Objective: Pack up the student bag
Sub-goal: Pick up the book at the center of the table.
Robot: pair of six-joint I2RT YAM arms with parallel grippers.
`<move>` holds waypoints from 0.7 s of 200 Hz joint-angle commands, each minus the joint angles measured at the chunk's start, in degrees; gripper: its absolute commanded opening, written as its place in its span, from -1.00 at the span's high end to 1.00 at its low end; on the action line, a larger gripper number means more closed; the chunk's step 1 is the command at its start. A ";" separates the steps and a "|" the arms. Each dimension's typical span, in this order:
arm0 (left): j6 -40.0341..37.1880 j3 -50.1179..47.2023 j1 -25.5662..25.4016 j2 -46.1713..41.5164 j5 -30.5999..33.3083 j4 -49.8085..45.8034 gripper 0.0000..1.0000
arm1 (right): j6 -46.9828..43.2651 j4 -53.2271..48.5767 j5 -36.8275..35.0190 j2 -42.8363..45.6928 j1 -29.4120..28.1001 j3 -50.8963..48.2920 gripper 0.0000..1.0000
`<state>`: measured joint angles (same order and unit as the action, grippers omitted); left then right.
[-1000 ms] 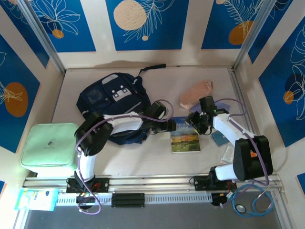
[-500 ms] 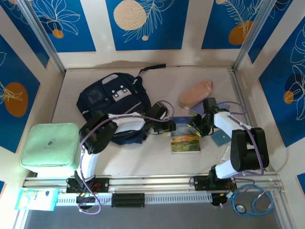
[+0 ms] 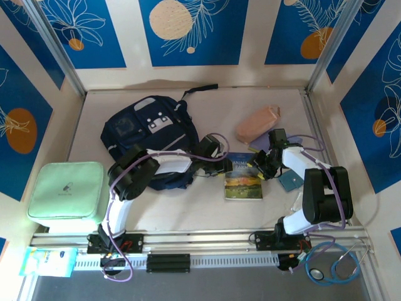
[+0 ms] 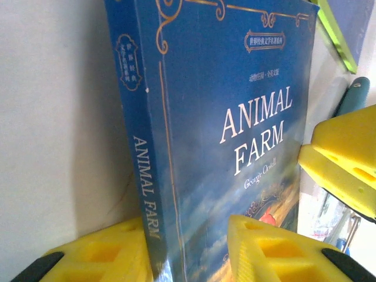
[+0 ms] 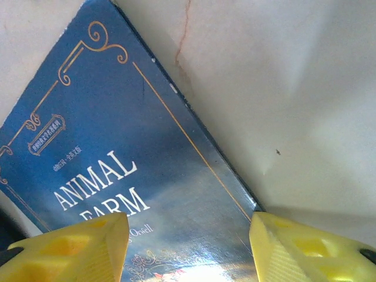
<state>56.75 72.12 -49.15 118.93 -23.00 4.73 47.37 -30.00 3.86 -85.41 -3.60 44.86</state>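
The student bag (image 3: 150, 135), dark navy with a pale patch, lies at the back left of the table. A blue "Animal Farm" book (image 3: 243, 177) lies to its right. My left gripper (image 3: 224, 166) reaches across the bag's front to the book's spine. In the left wrist view its yellow fingers (image 4: 264, 247) are closing on the book (image 4: 223, 117), one against the underside by the spine and one on the cover. My right gripper (image 3: 262, 166) hovers open at the book's far right corner. In the right wrist view its jaws (image 5: 188, 235) straddle that corner of the cover (image 5: 117, 147).
A pink pouch (image 3: 257, 122) lies behind the book. A mint green case (image 3: 66, 195) sits at the near left. A small blue notebook (image 3: 289, 180) and white items (image 3: 299, 202) lie by the right arm. A stethoscope (image 3: 332, 266) hangs off the front rail.
My left jaws have closed in on the book's spine edge. The right arm has lowered its gripper a little, to the book's right corner, and has since held still.
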 commanded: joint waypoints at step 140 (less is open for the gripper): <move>-1.52 -2.26 -1.94 -2.54 -6.70 13.73 0.43 | 3.69 5.26 9.61 -1.36 -0.10 -3.88 -0.09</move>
<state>56.69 68.34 -50.24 117.49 -27.40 16.69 50.00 -24.77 9.80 -85.41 -3.03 42.30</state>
